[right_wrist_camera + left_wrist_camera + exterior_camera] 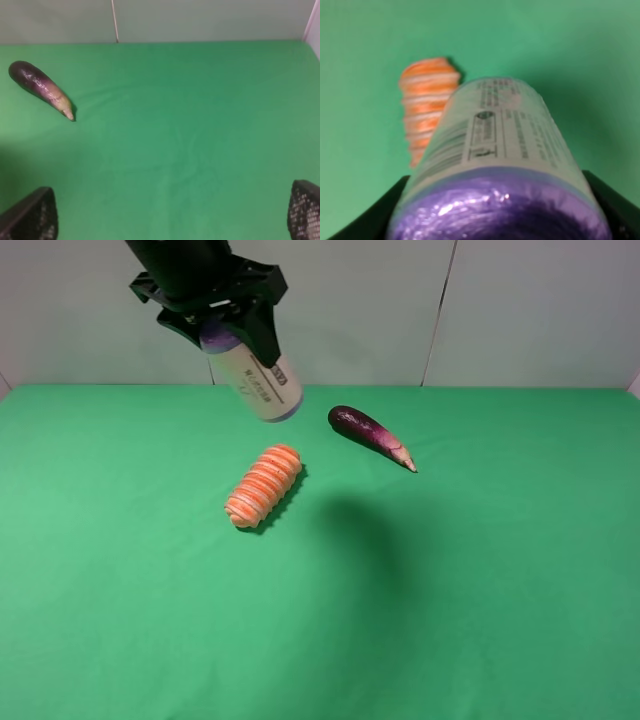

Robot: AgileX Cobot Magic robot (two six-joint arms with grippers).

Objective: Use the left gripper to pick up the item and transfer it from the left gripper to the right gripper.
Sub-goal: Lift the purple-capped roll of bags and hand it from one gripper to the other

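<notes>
The item (257, 377), a cream-white cylinder with a purple top and a printed label, hangs tilted high above the green table. My left gripper (222, 328) is shut on its purple end. In the left wrist view the item (500, 165) fills the frame between the two black fingers (365, 220). My right gripper does not show in the exterior high view. In the right wrist view its two fingertips (30, 215) stand wide apart at the frame corners, with nothing between them (170, 215).
An orange-and-white ribbed roll (264, 486) lies on the green table (480, 590) below the item; it also shows in the left wrist view (426, 102). A dark purple eggplant (370, 435) lies to its right and shows in the right wrist view (40, 87).
</notes>
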